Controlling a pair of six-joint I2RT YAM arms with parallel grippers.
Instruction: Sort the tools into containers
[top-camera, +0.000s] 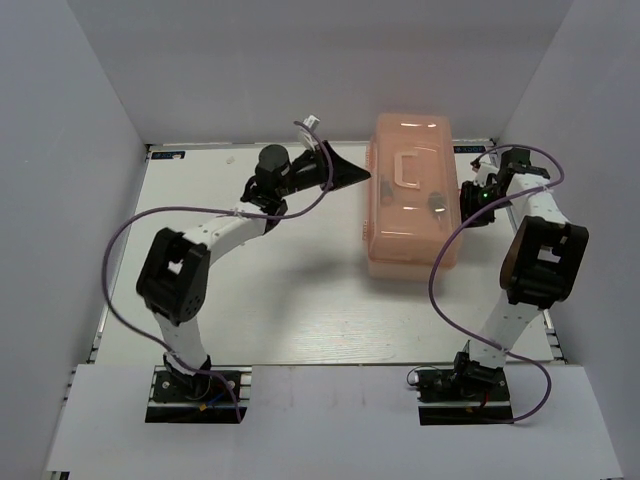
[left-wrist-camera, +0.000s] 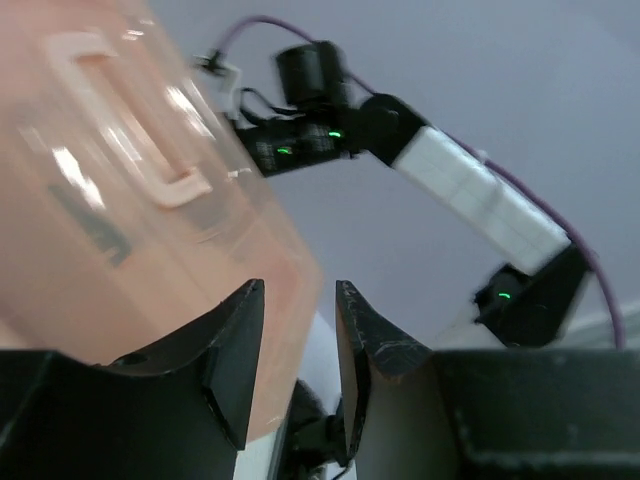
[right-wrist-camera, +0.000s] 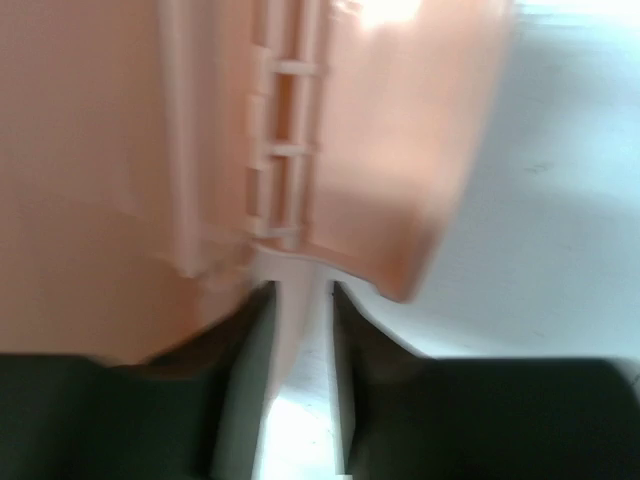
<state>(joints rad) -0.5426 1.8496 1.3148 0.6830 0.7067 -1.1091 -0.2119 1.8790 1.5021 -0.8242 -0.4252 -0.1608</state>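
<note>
The peach-pink toolbox (top-camera: 410, 235) stands closed at the back centre-right, its moulded handle (top-camera: 408, 172) on top. No tools lie loose. Dim dark shapes (top-camera: 437, 203) show through the lid, and I cannot tell what they are. My left gripper (top-camera: 365, 177) is open at the box's left side. In the left wrist view (left-wrist-camera: 300, 287) the box (left-wrist-camera: 100, 150) fills the left and its corner shows behind the gap. My right gripper (top-camera: 466, 195) is at the box's right side. In the right wrist view (right-wrist-camera: 302, 290) its jaws are slightly apart with nothing between them, the peach latch flap beyond their tips.
White walls enclose the table on three sides. The right arm (left-wrist-camera: 470, 195) shows across the box in the left wrist view. Purple cables loop off both arms. Bare white tabletop (top-camera: 280, 300) lies in front of the box.
</note>
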